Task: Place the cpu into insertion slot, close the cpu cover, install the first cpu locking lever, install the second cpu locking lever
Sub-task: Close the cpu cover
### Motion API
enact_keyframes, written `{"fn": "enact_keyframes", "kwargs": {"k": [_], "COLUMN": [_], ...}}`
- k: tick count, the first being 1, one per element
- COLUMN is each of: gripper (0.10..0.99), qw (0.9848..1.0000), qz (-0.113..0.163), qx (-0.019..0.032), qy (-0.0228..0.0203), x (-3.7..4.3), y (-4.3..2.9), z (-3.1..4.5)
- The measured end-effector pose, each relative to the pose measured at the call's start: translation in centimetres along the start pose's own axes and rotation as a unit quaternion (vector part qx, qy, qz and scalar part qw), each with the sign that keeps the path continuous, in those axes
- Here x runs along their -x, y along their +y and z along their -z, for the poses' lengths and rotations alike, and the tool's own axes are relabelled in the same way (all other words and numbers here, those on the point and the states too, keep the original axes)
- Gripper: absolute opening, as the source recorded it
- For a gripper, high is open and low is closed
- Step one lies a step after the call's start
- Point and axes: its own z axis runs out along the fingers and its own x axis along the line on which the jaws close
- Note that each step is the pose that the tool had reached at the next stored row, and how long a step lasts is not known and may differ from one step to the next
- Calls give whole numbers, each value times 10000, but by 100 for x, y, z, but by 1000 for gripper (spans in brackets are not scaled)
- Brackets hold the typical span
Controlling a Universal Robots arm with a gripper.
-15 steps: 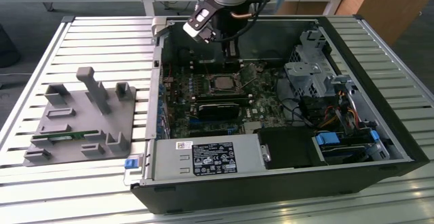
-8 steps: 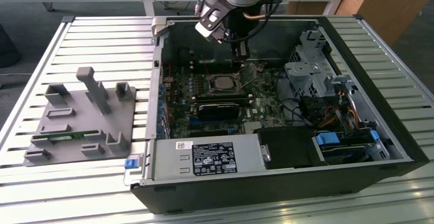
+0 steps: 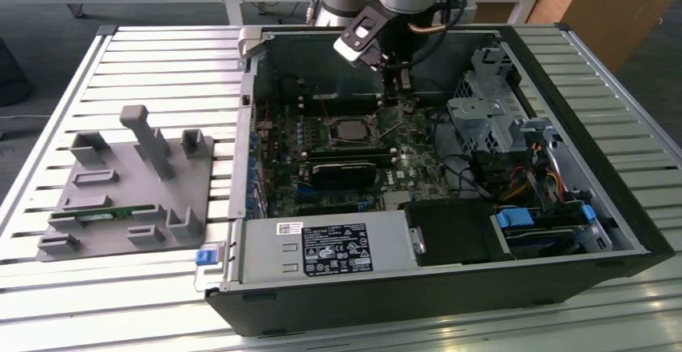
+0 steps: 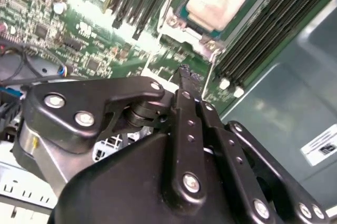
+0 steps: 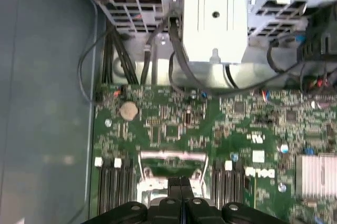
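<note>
Fingers shut together and empty, tip low beside the CPU socket.

In the second wrist view my gripper (image 4: 184, 72) is narrowed to nothing: both fingers meet and carry no part. It sits just over the green motherboard (image 4: 79, 34), next to the insertion slot (image 4: 185, 9). The cpu (image 4: 216, 1) lies flat in that slot, pale metal top up, with the silver cpu cover (image 4: 179, 33) framing it. A thin wire lever (image 4: 209, 74) runs close by my fingertips. In the exterior view I reach into the open computer case (image 3: 426, 304), just past the slot, toward the exterior view's right.
</note>
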Motion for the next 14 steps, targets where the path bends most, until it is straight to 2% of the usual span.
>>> {"fn": "enact_keyframes", "kwargs": {"k": [3, 9, 14], "gripper": [106, 106, 106], "qw": [10000, 9999, 9999], "qz": [9, 134, 135], "qx": [-1, -6, -11], "qy": [0, 8, -9], "x": [1, -1, -9], "y": [56, 114, 163], "z": [-13, -39, -58]}}
